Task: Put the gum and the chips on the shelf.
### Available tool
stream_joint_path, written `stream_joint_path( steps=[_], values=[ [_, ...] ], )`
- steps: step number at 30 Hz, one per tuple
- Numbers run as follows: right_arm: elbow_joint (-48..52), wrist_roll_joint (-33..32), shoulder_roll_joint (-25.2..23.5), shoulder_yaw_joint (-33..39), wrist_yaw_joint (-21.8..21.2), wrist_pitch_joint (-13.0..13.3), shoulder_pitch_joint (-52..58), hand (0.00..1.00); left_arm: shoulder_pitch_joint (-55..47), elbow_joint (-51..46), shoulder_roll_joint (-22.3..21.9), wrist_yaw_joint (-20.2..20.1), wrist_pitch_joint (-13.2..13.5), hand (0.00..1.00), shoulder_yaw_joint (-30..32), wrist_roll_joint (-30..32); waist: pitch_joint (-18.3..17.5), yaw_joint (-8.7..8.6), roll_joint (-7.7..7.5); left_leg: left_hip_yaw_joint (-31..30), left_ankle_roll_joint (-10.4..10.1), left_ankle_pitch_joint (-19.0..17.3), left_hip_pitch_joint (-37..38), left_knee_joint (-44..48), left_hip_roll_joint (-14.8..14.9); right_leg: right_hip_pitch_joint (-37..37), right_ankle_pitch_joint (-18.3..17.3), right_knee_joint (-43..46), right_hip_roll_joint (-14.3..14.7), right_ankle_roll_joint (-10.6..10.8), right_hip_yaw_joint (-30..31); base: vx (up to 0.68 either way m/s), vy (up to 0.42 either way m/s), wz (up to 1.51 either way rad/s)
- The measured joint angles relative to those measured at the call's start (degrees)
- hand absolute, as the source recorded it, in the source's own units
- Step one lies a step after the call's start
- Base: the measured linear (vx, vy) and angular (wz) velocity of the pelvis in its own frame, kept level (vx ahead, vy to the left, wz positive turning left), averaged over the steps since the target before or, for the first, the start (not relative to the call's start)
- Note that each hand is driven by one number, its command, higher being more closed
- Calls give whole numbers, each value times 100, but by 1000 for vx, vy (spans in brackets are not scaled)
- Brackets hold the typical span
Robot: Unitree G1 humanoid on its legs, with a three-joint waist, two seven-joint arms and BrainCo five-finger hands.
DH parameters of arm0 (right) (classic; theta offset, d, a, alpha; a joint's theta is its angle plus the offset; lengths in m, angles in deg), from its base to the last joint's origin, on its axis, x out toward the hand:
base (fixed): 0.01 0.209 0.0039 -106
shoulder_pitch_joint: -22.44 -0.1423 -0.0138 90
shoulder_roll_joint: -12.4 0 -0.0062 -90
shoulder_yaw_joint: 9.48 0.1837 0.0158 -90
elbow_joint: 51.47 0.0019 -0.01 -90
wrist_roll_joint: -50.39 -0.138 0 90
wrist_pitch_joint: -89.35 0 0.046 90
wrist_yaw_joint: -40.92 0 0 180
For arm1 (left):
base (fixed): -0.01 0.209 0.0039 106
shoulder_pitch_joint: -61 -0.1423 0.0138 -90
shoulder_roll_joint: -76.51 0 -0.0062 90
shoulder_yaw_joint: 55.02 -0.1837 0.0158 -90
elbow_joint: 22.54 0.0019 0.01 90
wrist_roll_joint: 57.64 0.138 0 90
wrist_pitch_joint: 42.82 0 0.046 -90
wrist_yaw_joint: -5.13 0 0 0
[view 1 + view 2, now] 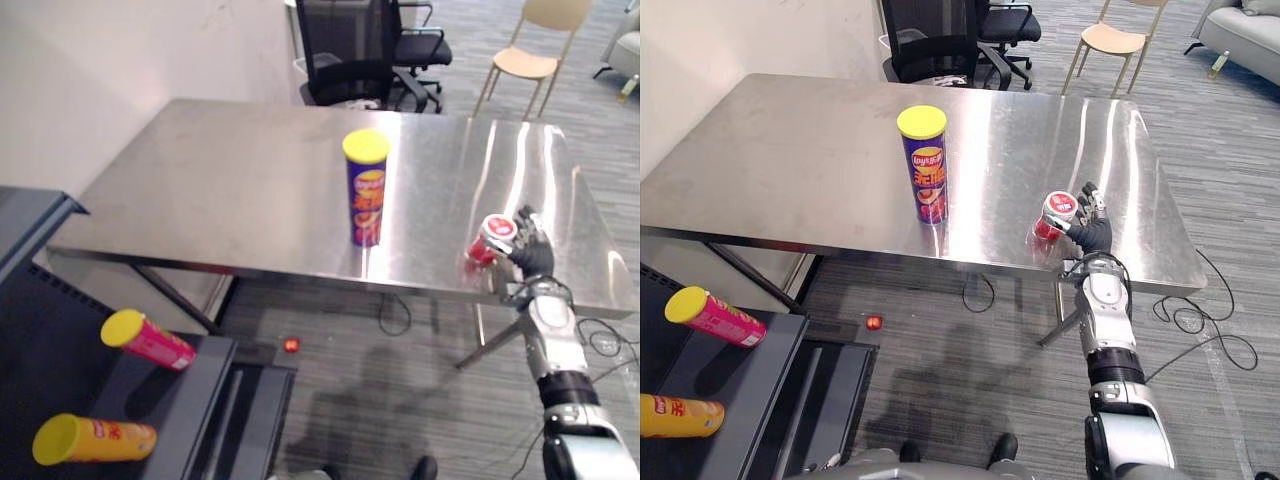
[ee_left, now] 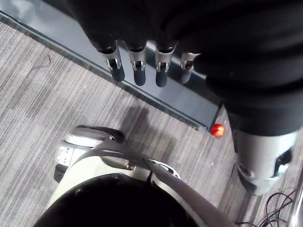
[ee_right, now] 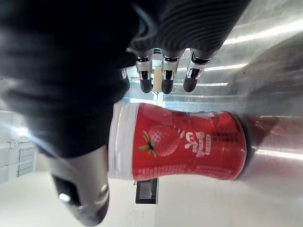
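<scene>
The gum jar (image 1: 1055, 215) stands upright near the front edge of the counter (image 1: 790, 150), at about 4 o'clock from the chips can (image 1: 925, 165), which stands further in and well apart from it. The right hand (image 1: 1092, 228) has been brought up just beside the jar at its 3 o'clock. In the right wrist view the fingers (image 3: 169, 80) are seen straight and apart on the far side of the jar, with nothing clamped yet. The left hand (image 2: 138, 66) hangs over the floor with its fingers straight and nothing held.

The step in hand is judged to be the grasp on the jar. The fingers should be closed around the red body below the white lid, with the thumb set opposite, so that the smooth wall is not squeezed out sideways. The jar should be lifted straight up before it is carried, since the counter edge is near. The shelf (image 1: 750, 385), at 7 o'clock, already bears a pink can (image 1: 715, 315) and an orange can (image 1: 680, 415), so a bare spot should be picked
</scene>
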Motion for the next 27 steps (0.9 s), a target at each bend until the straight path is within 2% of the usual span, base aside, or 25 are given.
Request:
stream_joint_path(
  steps=[3, 4, 10, 16, 27],
  values=[
    [-4, 1, 0, -66, -37, -5, -53, 0, 0, 2, -2, 0, -1, 0, -16, 0, 62, 15, 2, 0, 0, 0, 0, 0, -3, 0, 3, 0, -4, 2, 1, 0, 0, 0],
    [-6, 0, 0, -69, -37, -6, -91, 100, 0, 3, -7, 0, -1, 0, -18, 0, 96, 18, 1, 1, 0, 0, 0, 1, -3, 0, 4, 0, -4, 1, 2, 0, 0, 0],
    [-154, 2, 0, -228, -38, -10, -295, 100, -8, 9, -14, 2, -37, 0, -56, 1, 140, 33, 5, 8, 0, 0, -3, -5, -2, -12, 6, 0, -1, 1, 12, 0, 0, 0],
    [-221, 5, -5, -344, -62, -13, -401, 100, 3, -9, -17, 6, -36, 0, -52, 1, 142, 138, 5, 13, 0, 0, -2, -27, -5, -23, 7, 0, -2, 2, 18, 0, 0, 0],
    [21, 115, -23, -455, -161, -22, -332, 100, -2, -114, -59, 15, -44, 0, 55, 64, 179, 135, 0, 41, 0, 0, 63, -75, -8, 1, 11, -1, -4, 8, 43, 0, 0, 0]
  ],
)
